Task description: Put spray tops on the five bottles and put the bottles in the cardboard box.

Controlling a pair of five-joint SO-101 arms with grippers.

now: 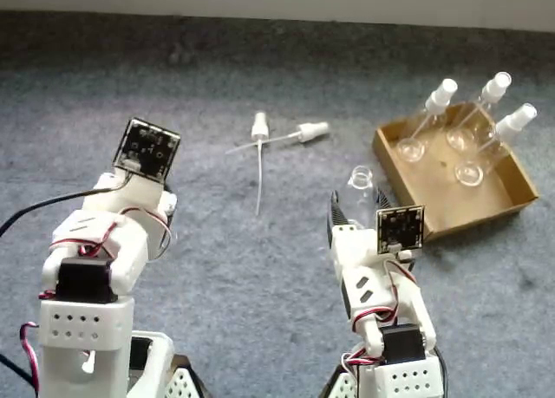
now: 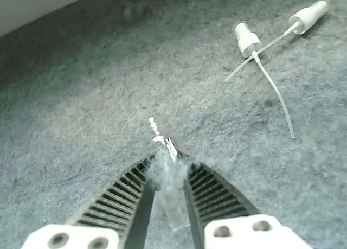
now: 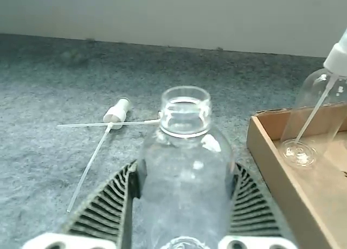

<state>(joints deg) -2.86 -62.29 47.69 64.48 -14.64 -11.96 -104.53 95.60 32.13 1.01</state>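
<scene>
The counter (image 1: pixel 260 277) wears rough, matt grey carpet cloth. At 2 o'clock, the cardboard box (image 1: pixel 486 203) is dull brown paperboard. The bottle (image 3: pixel 184 167) in the right gripper (image 3: pixel 184 176) is clear, smooth and glossy. That gripper's fingers (image 3: pixel 105 205) are ribbed matt black plastic. The spray tops (image 1: pixel 260 127) are smooth white plastic.

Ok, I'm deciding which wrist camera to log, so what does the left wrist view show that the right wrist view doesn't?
Left wrist, not right: the left gripper shut above a small clear item I can't identify.
Right wrist, not left: the right gripper shut on an uncapped bottle, plus the cardboard box with a capped bottle in it.
Both: the loose spray tops with crossed tubes, lying on the grey surface.
</scene>
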